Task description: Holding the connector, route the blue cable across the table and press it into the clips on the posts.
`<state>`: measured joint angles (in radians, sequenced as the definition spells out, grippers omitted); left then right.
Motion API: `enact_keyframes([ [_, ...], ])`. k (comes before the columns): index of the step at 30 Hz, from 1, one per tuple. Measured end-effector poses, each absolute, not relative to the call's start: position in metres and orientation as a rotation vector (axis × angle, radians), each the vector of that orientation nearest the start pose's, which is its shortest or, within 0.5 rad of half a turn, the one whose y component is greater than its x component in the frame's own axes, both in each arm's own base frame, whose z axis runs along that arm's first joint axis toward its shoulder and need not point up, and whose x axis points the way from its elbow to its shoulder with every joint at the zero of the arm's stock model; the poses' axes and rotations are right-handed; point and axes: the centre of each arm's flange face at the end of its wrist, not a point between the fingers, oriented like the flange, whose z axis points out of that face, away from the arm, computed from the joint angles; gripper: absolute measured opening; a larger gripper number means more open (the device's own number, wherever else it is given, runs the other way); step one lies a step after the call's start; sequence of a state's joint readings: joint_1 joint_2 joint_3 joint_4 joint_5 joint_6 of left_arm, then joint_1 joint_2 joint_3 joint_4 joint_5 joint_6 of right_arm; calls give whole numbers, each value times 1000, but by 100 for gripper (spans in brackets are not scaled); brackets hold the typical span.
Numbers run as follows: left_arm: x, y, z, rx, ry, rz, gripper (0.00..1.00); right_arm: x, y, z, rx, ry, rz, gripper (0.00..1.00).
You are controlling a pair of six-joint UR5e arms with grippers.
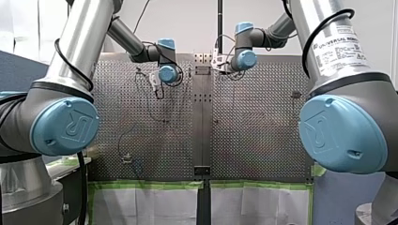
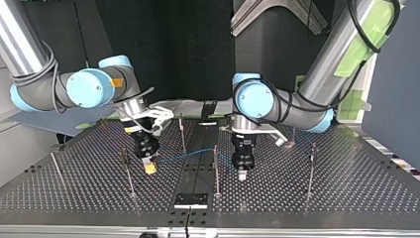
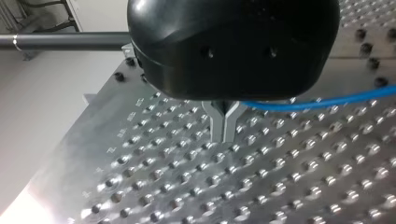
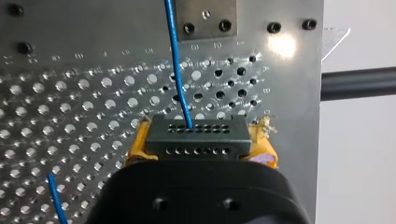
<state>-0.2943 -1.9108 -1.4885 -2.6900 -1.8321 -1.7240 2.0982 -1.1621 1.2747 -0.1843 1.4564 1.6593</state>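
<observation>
**A:** My right gripper is clamping the black multi-hole connector between its yellow pads, and the thin blue cable is stretching toward the slim metal posts.

**B:** On my left gripper the metal fingers are pressing together beside the cable. I'm judging most of the clipping is yet to come.

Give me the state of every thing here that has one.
right gripper: shut on the connector.
connector: clamped in that gripper, cable attached.
left gripper: shut, low over the table.
blue cable: runs from the connector toward the left gripper; clip seating unclear.
posts: upright.
</observation>
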Motion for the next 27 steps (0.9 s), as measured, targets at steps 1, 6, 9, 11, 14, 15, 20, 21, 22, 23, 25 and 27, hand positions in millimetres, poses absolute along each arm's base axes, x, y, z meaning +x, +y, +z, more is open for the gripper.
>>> enact_keyframes([
  [1, 579, -285, 387, -122, 1375, -194, 0, 459, -504, 416, 1580, -876, 1768, 0],
  [6, 584, -280, 391, -126, 1370, -190, 0, 457, -513, 414, 1571, -882, 1761, 0],
  [9, 585, -278, 391, -127, 1373, -186, 0, 454, -516, 414, 1568, -884, 1757, 0],
  [11, 585, -278, 390, -126, 1380, -185, 0, 453, -517, 414, 1567, -885, 1754, 0],
  [14, 583, -278, 389, -125, 1393, -182, 0, 452, -519, 414, 1566, -887, 1751, 0],
  [15, 583, -279, 388, -124, 1397, -182, 0, 451, -519, 414, 1566, -888, 1751, 0],
  [20, 579, -280, 386, -124, 1421, -180, 7, 449, -521, 414, 1565, -891, 1748, 0],
  [21, 579, -280, 385, -125, 1425, -180, 18, 449, -521, 414, 1566, -891, 1747, 0],
  [22, 578, -280, 385, -126, 1431, -179, 18, 449, -521, 414, 1566, -892, 1747, 0],
  [23, 577, -281, 384, -128, 1435, -178, 33, 449, -521, 414, 1566, -892, 1747, 0],
  [25, 576, -281, 383, -130, 1447, -173, 57, 449, -521, 414, 1567, -893, 1746, 0],
  [27, 574, -281, 382, -130, 1460, -169, 100, 449, -521, 414, 1567, -894, 1745, 0],
])
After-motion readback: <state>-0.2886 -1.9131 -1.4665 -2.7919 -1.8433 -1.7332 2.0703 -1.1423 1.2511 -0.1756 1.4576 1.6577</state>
